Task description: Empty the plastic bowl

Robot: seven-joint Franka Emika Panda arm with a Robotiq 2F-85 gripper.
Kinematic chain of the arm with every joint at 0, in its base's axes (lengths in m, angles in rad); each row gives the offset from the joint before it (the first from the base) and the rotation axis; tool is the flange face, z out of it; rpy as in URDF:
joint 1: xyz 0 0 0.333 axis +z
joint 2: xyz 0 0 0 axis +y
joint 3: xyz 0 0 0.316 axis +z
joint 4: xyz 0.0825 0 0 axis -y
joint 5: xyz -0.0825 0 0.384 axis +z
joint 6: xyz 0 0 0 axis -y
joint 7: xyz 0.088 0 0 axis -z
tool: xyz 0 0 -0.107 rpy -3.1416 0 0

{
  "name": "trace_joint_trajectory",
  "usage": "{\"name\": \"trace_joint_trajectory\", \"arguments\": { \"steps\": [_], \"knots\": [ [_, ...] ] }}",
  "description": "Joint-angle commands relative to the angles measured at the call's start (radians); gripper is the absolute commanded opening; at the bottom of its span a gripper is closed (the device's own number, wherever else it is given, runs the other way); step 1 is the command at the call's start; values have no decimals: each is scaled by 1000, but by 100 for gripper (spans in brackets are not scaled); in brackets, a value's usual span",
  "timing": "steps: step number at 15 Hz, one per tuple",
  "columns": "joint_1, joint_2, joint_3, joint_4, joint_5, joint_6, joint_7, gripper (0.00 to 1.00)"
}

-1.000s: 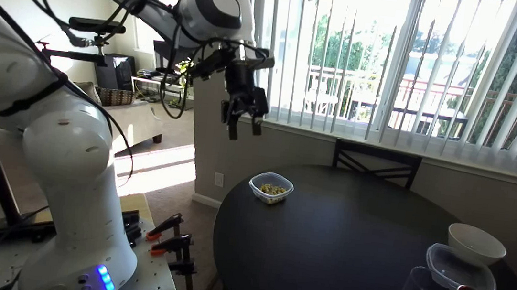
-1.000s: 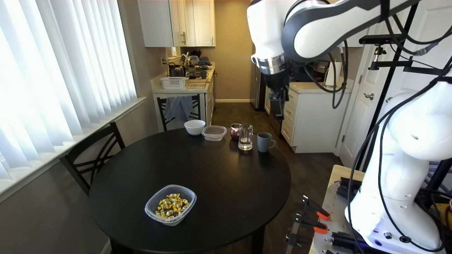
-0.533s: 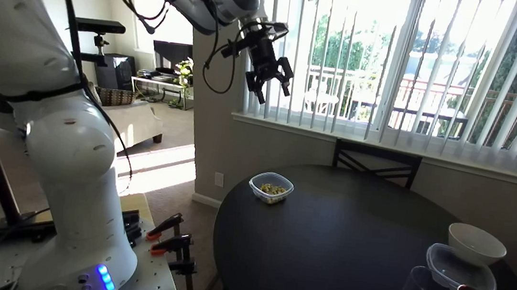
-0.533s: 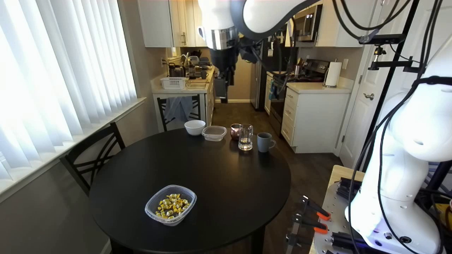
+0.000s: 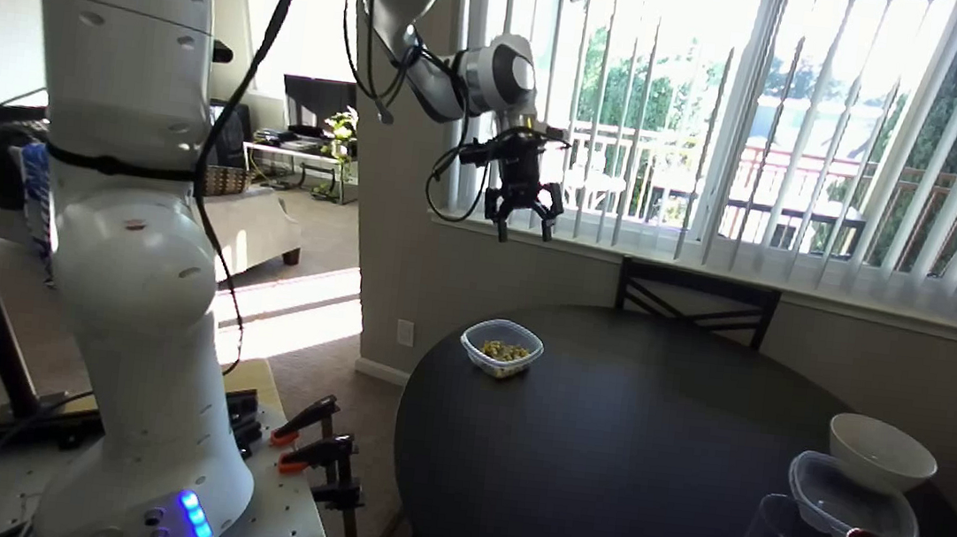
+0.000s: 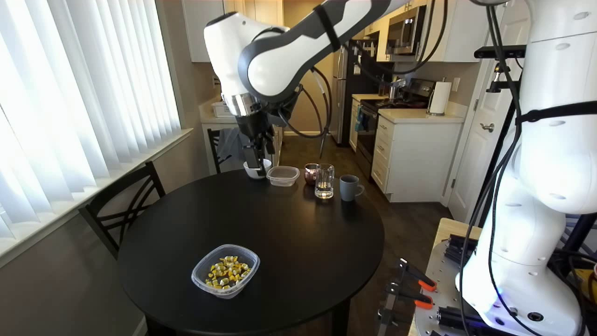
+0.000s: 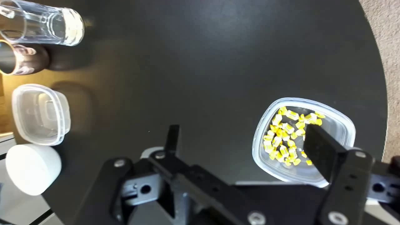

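The clear plastic bowl with a pale rim (image 6: 203, 270) stands upright on the dark round table (image 6: 298, 242). It holds several yellow-and-white wrapped pieces (image 6: 227, 271). The bowl also shows in an exterior view (image 5: 482, 360) at the table's near-robot edge, and in the wrist view (image 7: 258, 137) at the right. My gripper (image 5: 525, 232) is open and empty, high above the table and apart from the bowl. In the wrist view its fingers (image 7: 243, 131) are wide apart, and the right finger covers part of the bowl.
An empty clear container (image 6: 283, 176), a white bowl (image 5: 881, 453), a copper mug (image 6: 311, 174), a glass mug (image 6: 324, 182) and a grey mug (image 6: 349, 188) stand along the table's far side. A chair (image 6: 123, 205) and blinds stand by the window side.
The arm has swung over the table toward the window side. The gripper first rose, then came down some and now points downward. The bowl has not moved.
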State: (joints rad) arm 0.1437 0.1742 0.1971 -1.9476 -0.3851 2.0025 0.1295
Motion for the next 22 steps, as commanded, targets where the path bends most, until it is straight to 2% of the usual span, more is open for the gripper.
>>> {"name": "trace_joint_trajectory", "arguments": {
  "steps": [1, 5, 6, 9, 13, 17, 22],
  "knots": [
    [3, 161, -36, 127, 65, -29, -111, 100],
    [7, 303, -54, 213, 99, -53, -179, 100],
    [21, 248, -70, 155, 71, -12, -121, 100],
    [23, 312, -72, 198, 83, -15, -142, 100],
    [24, 315, -72, 214, 84, -29, -144, 100],
    [33, 457, -72, 263, 92, 176, -140, 100],
    [2, 548, -65, 255, 175, 397, -161, 100]
  ]
}}
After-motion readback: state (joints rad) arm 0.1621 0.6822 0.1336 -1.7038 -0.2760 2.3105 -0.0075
